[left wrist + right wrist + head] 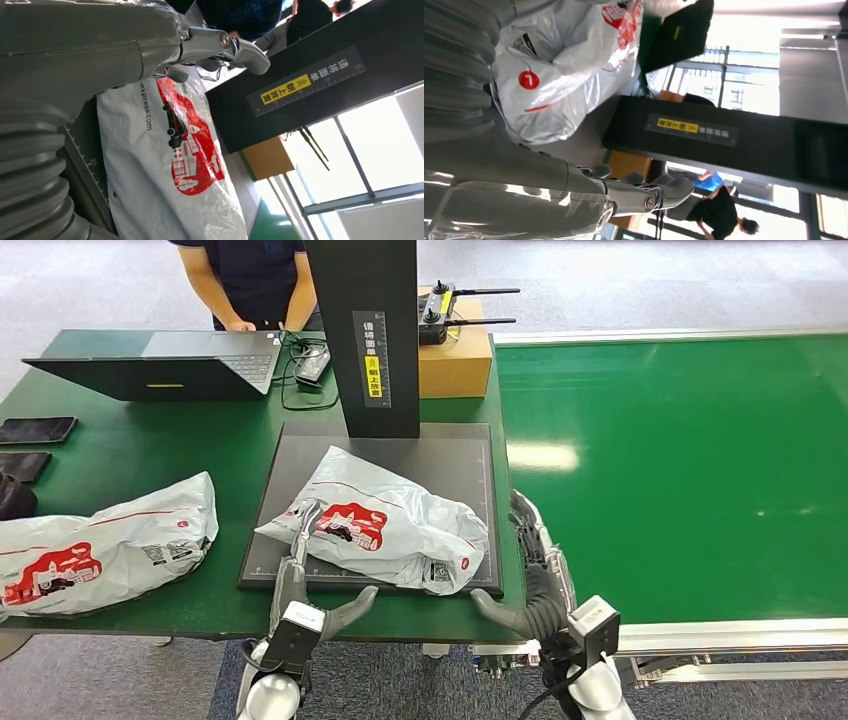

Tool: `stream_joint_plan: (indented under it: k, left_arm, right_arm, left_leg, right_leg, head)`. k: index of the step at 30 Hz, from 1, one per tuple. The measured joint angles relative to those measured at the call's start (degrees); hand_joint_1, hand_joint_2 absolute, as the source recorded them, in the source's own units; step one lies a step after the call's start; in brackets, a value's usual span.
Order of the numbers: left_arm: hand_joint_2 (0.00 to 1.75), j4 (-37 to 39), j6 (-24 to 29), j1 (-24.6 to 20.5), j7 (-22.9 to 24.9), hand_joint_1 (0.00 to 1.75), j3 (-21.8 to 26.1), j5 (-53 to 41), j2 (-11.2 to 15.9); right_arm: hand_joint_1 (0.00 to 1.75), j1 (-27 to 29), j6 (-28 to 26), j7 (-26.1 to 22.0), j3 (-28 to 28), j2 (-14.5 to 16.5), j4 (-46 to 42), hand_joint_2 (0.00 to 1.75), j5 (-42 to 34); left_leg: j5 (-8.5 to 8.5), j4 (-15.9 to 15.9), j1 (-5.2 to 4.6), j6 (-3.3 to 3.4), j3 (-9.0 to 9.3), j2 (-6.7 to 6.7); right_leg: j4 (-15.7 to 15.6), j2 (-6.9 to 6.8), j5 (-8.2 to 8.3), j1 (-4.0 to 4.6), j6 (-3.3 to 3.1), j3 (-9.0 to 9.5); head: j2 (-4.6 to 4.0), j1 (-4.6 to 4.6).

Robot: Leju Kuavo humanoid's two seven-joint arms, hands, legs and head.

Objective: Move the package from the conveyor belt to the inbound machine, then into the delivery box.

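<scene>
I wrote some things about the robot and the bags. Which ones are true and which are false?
1. A white package lies on the dark scanner plate. True.
2. The green conveyor belt carries a package. False: nothing is visible on it.
3. The left hand touches the package on the plate. True.
4. The right hand holds a phone. False: it holds nothing.
5. A second package lies on the table. True.

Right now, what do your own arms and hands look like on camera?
Both arms are silver. The left hand and right hand have dark fingers with thick grey thumbs, and a grey ribbed cover sits behind each in the wrist views. A small boxy white-and-black unit is mounted at each wrist, and a thin black cable runs beside the right arm.
</scene>
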Motion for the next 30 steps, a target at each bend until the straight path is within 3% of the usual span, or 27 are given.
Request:
stream_joint_plan:
  k: [12, 16, 21, 30]
  left_arm:
    - [1.75, -6.53, 1.54, 1.64, 3.35, 0.0, 1.48, -6.98, 1.13]
    - [1.75, -8.32, 0.51, 0.79, 7.59, 0.0, 1.81, -14.62, 2.3]
    - [1.75, -5.75, -3.45, -6.03, 12.44, 0.0, 1.33, -23.58, 5.67]
    - [1.75, 7.59, -6.39, -19.62, 13.73, 0.0, -2.52, -26.01, 9.51]
  right_arm:
    - [0.0, 5.12, -0.02, 0.0, -4.17, 0.04, -7.47, 1.75, 2.31]
    - [0.0, 5.9, 2.81, 0.0, -4.99, 0.22, -8.0, 1.75, 5.17]
    - [0.0, 5.74, 5.12, 0.0, -5.64, 0.8, -8.06, 1.75, 5.79]
    - [0.0, 4.73, 6.9, 0.01, -5.69, 0.87, -7.98, 1.75, 4.66]
  left_leg:
    - [0.0, -0.01, 0.0, -0.01, 0.01, 0.0]
    - [0.01, -0.01, 0.01, -0.02, 0.02, 0.0]
    - [0.08, -0.01, 0.01, -0.08, 0.04, -0.02]
    - [0.13, 0.0, 0.01, -0.14, 0.04, 0.0]
  right_leg:
    - [0.0, 0.0, -0.01, 0.01, -0.02, 0.0]
    - [0.0, 0.0, -0.01, 0.01, -0.02, 0.0]
    - [0.02, -0.03, 0.05, 0.02, -0.08, 0.02]
    - [0.06, -0.02, 0.09, 0.02, -0.11, 0.01]
  head:
    - [0.0, -0.01]
    - [0.0, 0.0]
    - [0.0, -0.01]
    - [0.0, -0.01]
